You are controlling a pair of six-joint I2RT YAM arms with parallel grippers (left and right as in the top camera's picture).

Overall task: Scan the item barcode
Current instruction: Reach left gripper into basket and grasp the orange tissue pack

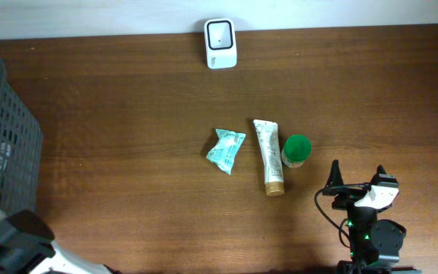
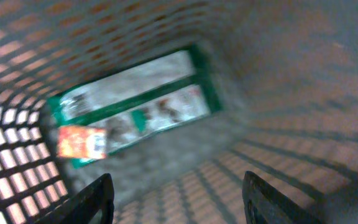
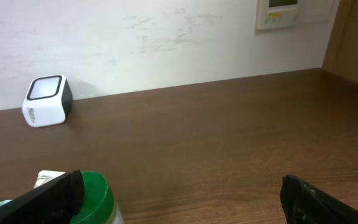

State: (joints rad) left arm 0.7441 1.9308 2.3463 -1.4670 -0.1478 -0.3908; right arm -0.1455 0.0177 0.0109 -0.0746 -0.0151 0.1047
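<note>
The white barcode scanner stands at the table's far edge and also shows as the scanner in the right wrist view. Three items lie mid-table: a teal packet, a white tube and a green-lidded jar. My right gripper is open just right of the jar, holding nothing. My left gripper is open over the dark mesh basket, above a green-and-white pack with an orange label lying on the bottom. That view is blurred.
The basket stands at the table's left edge, with my left arm at the bottom left corner. A pale wall runs behind the scanner, with a wall panel on it.
</note>
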